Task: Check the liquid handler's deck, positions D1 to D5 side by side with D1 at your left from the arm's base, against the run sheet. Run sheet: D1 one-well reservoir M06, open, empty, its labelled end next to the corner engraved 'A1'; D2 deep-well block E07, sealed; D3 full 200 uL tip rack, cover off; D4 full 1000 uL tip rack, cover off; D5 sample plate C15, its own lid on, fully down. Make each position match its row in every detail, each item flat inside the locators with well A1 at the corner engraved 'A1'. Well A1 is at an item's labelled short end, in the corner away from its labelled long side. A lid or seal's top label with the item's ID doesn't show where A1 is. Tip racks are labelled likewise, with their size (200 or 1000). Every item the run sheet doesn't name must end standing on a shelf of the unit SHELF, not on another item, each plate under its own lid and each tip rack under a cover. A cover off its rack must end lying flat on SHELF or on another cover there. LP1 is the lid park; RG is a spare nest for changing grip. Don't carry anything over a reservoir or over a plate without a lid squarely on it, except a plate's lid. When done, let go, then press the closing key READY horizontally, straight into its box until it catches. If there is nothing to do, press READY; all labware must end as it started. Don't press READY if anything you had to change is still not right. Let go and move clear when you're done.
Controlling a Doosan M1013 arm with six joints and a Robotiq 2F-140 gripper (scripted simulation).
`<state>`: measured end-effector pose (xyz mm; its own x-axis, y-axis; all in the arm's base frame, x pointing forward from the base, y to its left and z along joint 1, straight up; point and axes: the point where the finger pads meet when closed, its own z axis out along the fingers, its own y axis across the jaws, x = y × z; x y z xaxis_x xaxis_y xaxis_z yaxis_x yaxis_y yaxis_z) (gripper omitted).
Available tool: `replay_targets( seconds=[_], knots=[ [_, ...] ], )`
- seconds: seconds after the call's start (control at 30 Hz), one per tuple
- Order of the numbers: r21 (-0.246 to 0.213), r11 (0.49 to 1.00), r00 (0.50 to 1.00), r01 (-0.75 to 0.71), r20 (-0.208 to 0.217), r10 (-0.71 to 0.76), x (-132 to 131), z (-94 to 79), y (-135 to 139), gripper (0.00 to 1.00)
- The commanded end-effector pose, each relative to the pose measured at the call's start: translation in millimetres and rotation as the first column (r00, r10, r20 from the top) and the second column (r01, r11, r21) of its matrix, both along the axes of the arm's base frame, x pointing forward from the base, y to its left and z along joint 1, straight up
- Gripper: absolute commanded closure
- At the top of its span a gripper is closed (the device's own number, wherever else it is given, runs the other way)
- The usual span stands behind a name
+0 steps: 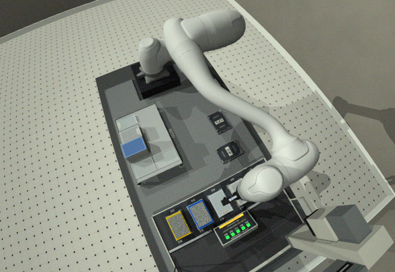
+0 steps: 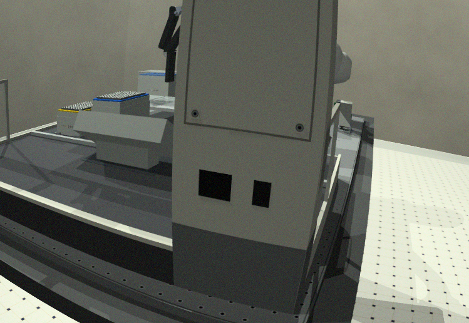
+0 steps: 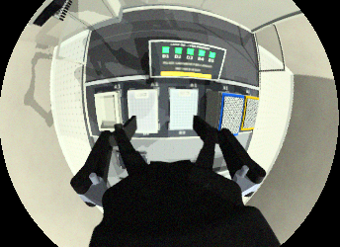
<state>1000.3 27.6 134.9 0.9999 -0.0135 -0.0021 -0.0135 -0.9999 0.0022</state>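
Observation:
My gripper (image 3: 164, 122) (image 1: 229, 201) is open and empty. It hangs above the deck row, over two white plates (image 3: 142, 110) (image 3: 184, 108) in the middle positions. One of these plates (image 1: 219, 202) shows in the top view, and the arm's wrist partly covers another item (image 1: 234, 185). A pale open reservoir (image 3: 106, 110) sits at the left end of the row in the wrist view. A blue-rimmed tip rack (image 3: 232, 111) (image 1: 200, 214) (image 2: 119, 99) and a yellow-rimmed tip rack (image 3: 252, 112) (image 1: 177, 226) (image 2: 73, 108) stand uncovered at the other end. In the exterior view only one finger (image 2: 170, 64) shows beside the grey housing.
A status panel (image 1: 235, 231) (image 3: 188, 58) with green lights stands just beyond the deck. The shelf unit (image 1: 162, 141) holds two pale lidded items and a blue-topped rack (image 1: 133, 147). Two black nests (image 1: 219, 122) (image 1: 229, 153) lie between shelf and arm. A tall grey housing (image 2: 250, 114) blocks the exterior view.

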Motion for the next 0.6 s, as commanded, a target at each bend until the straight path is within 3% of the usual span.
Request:
replay_targets(
  seconds=[0.0,0.4,0.57],
  knots=[
    [0.0,1.0,1.0,0.0,0.002,0.0,1,1.6,12,0.21],
    [0.001,1.0,1.0,0.0,0.002,0.0,1,1.5,61,0.21],
    [0.001,1.0,1.0,0.0,0.002,0.0,1,1.5,61,0.21]
  ],
)
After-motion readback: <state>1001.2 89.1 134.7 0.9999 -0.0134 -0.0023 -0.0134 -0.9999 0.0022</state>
